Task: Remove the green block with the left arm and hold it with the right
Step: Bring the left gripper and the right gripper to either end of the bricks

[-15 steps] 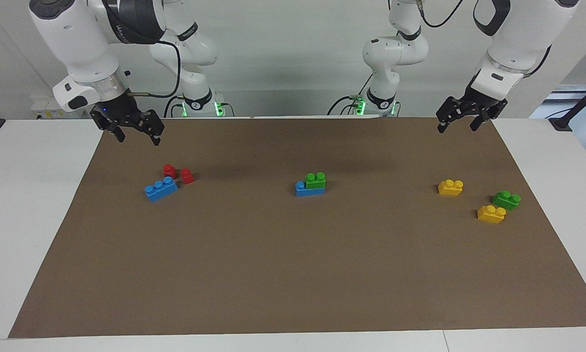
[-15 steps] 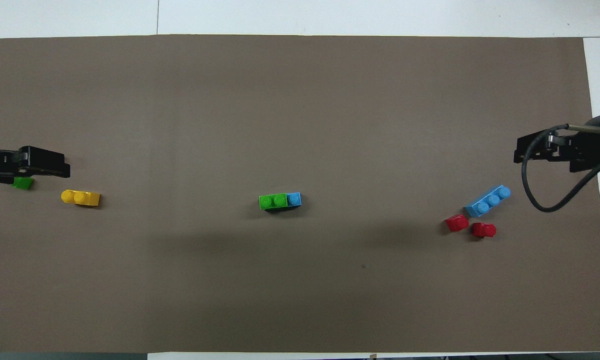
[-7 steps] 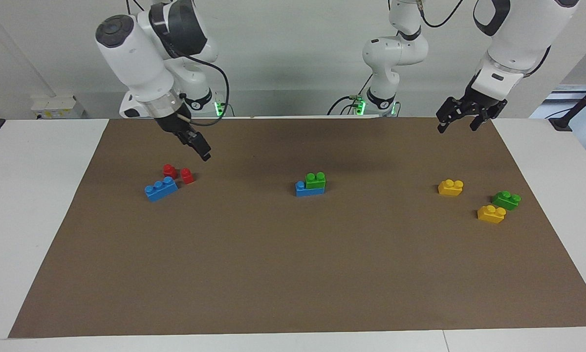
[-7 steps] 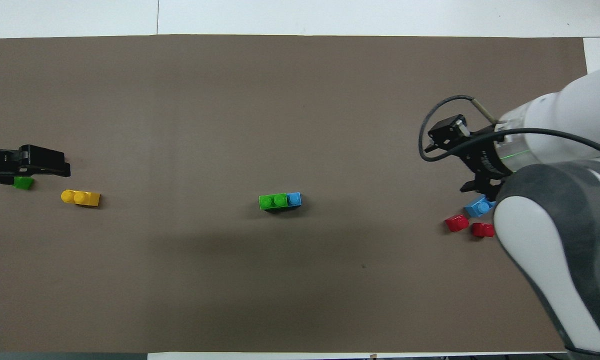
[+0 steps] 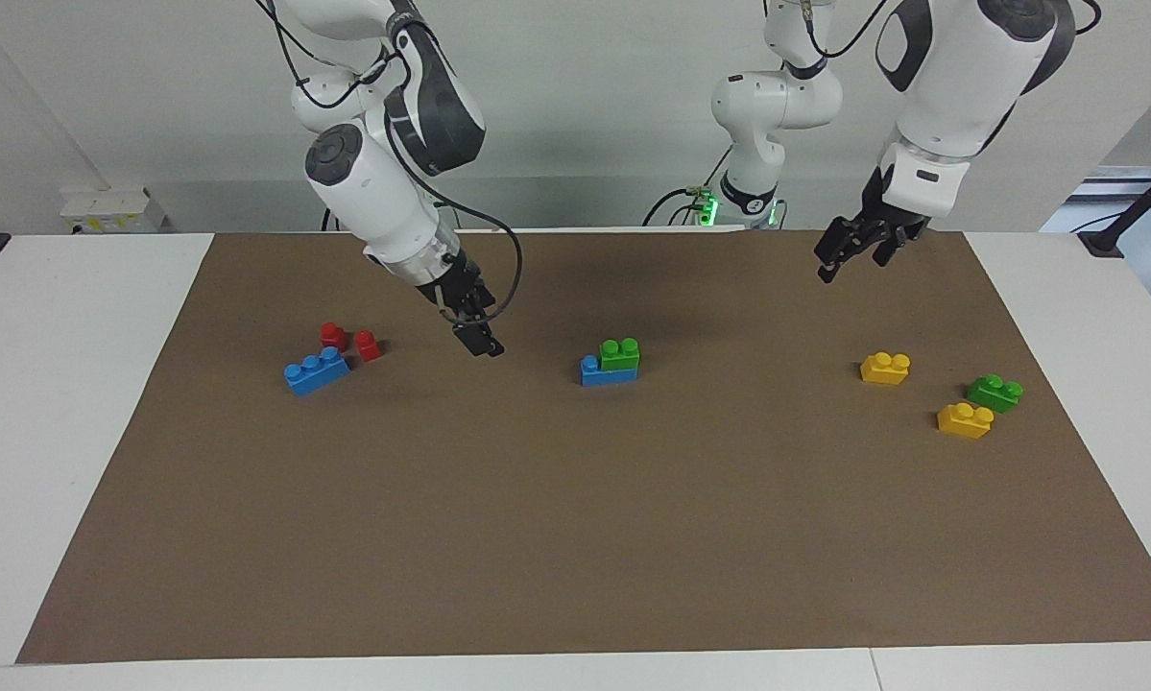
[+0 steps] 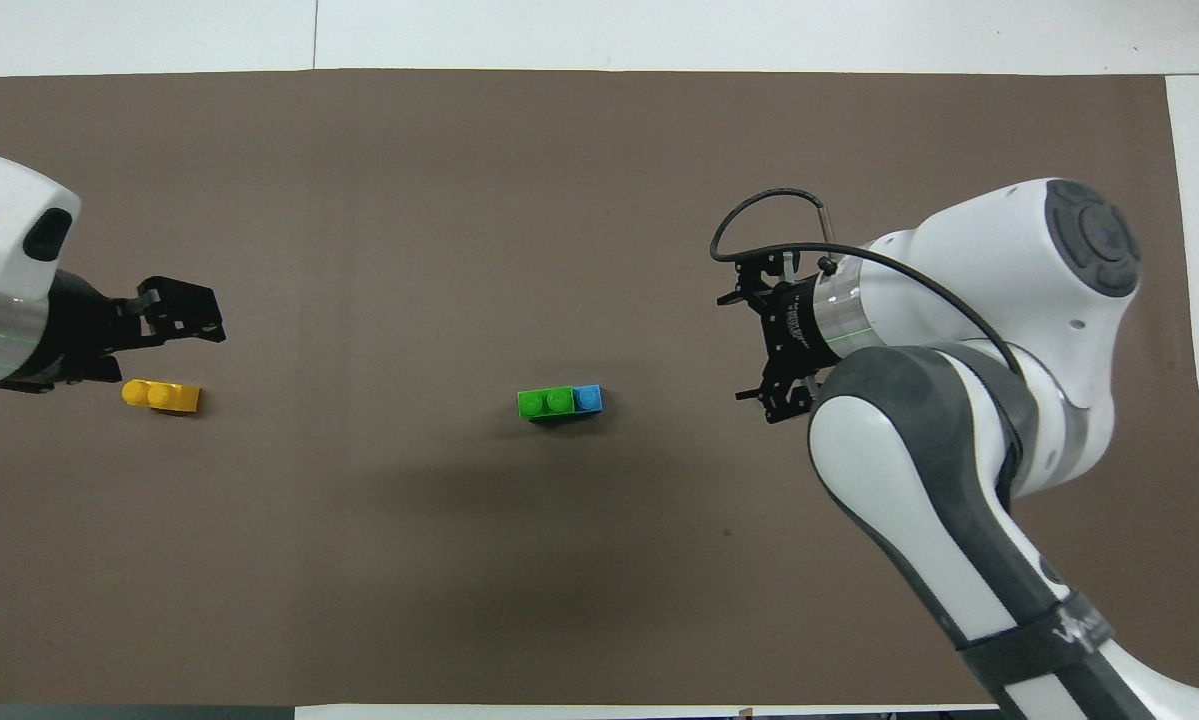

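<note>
I have swung the right pincer [image 5: 479, 338] in from the right arm's end of the desk [image 5: 76, 384]. A second ago it hung near the robots' edge of the brown mat [image 5: 537, 537], by the corner; now it hangs well above bare mat between the red and blue bricks and the middle stack, well short of touching anything. Its fingers stand released and carry nothing. The left pincer [image 5: 849, 254] has barely shifted: it has slid a little inward along the robots' edge of the mat, also released and empty, above the mat and well clear of the yellow bricks.

The green block [image 5: 620, 354] has not moved. It sits pressed onto the blue brick [image 5: 606, 371] near the middle of the mat, covering all but one stud at the end toward the right arm.

My reading is that the right arm is heading in first to pin the blue brick, since that exposed end faces it. It has closed most of the gap but needs to drop and line its fingers across the brick. The left arm has far more ground to cover before it can pull the green block off. The other green brick [image 5: 995, 393], among the yellow ones near the left arm's end, is a lookalike I must not go for.
</note>
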`<state>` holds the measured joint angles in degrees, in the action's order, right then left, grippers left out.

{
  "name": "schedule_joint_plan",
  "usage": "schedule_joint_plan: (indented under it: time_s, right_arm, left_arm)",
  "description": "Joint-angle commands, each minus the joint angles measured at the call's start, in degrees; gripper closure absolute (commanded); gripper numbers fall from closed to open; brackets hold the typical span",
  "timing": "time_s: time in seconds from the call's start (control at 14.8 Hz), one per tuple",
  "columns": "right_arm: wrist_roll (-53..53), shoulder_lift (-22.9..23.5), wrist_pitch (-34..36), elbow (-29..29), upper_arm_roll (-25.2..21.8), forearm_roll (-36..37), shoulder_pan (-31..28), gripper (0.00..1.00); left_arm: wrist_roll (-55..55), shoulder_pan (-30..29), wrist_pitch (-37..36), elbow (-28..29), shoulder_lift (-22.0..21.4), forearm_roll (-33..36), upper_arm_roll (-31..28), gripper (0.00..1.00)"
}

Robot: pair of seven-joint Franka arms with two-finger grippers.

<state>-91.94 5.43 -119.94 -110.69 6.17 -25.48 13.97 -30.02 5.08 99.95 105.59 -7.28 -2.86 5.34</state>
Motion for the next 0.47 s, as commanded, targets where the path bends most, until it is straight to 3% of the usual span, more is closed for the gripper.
schedule_joint_plan:
  time_s: [0.0, 0.41]
  right_arm:
    - [-3.9, 1.0, -5.8, -3.0, -0.2, -3.8, 3.2, 0.03]
    - [-3.7, 4.6, -12.7, -5.8, -0.2, -6.4, 7.5, 0.04]
  left_arm:
    - [-15.6, 5.0, 5.5, 5.8, -2.7, 0.9, -0.4, 0.0]
    - [-53.2, 15.8, 14.4, 14.3, -2.7, 0.9, -0.4, 0.0]
